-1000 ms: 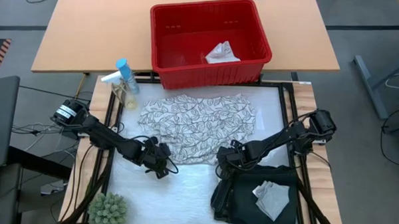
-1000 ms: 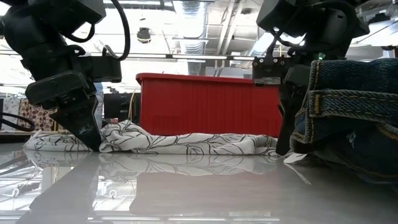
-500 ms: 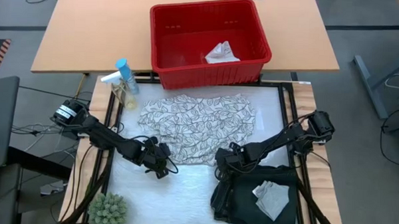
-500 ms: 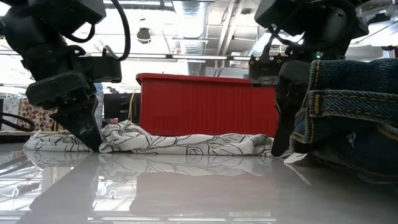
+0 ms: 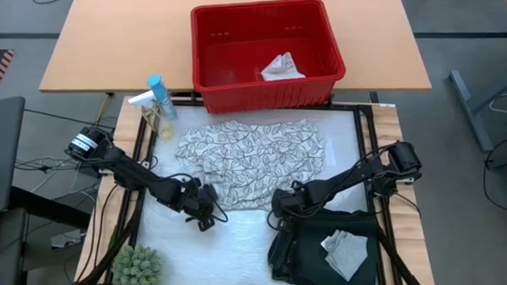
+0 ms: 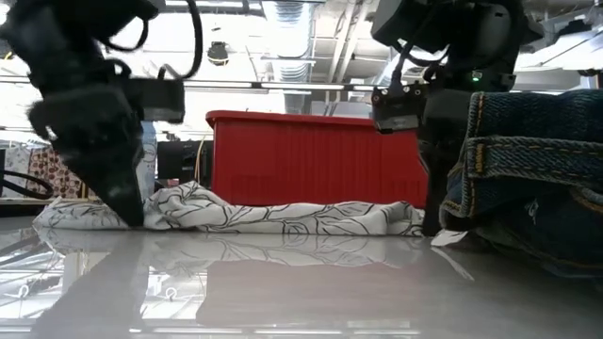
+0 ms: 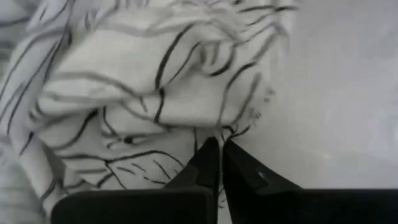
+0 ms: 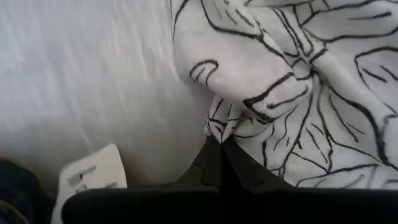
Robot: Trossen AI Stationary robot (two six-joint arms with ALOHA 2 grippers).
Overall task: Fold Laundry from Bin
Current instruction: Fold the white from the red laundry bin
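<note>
Writing: I can read no brand or label on anything from my feeds — the tag on the spray bottle [image 5: 156, 99] is too small to make out.
Leaf-patterned cloth [image 5: 251, 159]: my landmark; it lies spread on the white mat, just in front of the bin.
Left gripper [image 5: 203, 205]: at the cloth's near-left edge, arm reaching in low from the table's left side; in my left wrist view the fingers are pinched together on a fold of the cloth's hem.
Right gripper [image 5: 283, 204]: at the cloth's near-right edge, arm stretched low from the right side; fingers pressed together on the hem.
Bin [image 5: 208, 41]: red, on the far side of the cloth, touching the mat's far edge.
Small whitish cloth [image 5: 282, 68]: inside the bin — toward its right wall.
Dark garment [image 5: 305, 250]: folded, near-right of the cloth, with a grey folded piece [image 5: 344, 252] lying on it.
Plant [image 5: 136, 268]: near-left of the cloth, at the table's corner.
</note>
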